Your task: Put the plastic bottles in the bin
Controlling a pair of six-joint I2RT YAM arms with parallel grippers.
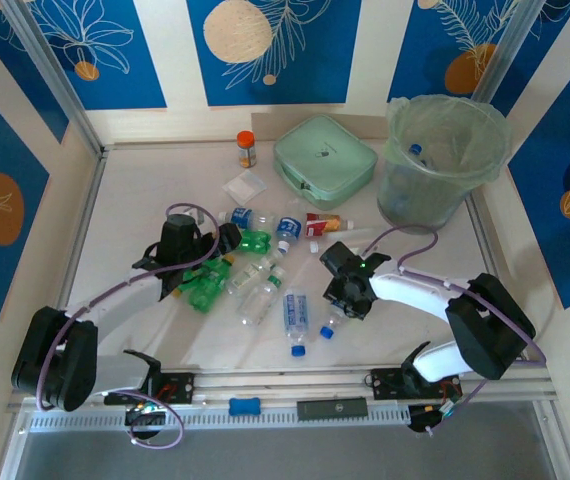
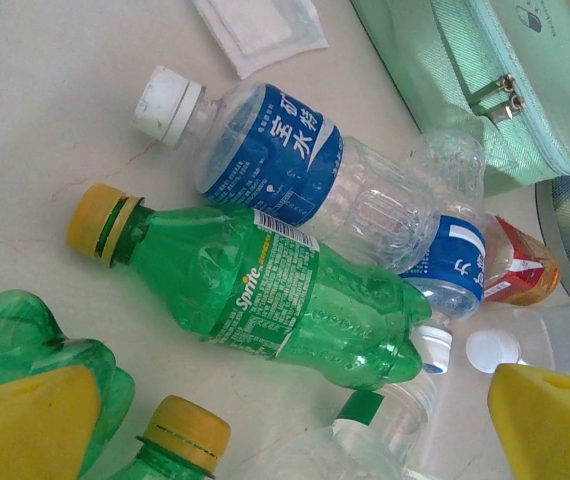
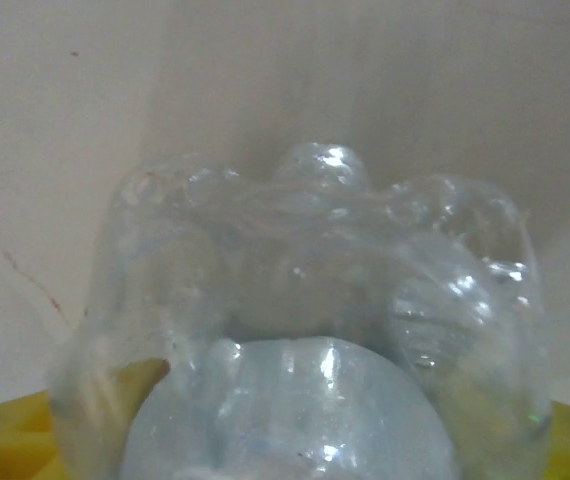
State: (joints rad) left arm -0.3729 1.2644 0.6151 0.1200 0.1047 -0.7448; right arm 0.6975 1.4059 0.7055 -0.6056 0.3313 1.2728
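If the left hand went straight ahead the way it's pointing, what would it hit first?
Probably the green Sprite bottle lying on its side, centred ahead of the open left hand. Depth is unclear; the clear bottle lower down could touch first.

Top view: soft, even light is coming from overhead, and only faint shadows are falling on the pale worktop (image 1: pixel 135 190). Left wrist: bright and sharp mid-frame, white glints are showing on the green bottle (image 2: pixel 295 300), bottom corners are going soft. Right wrist: dimmer, clear bottle (image 3: pixel 315 300) is sitting too close, all out of focus, small glints up top.
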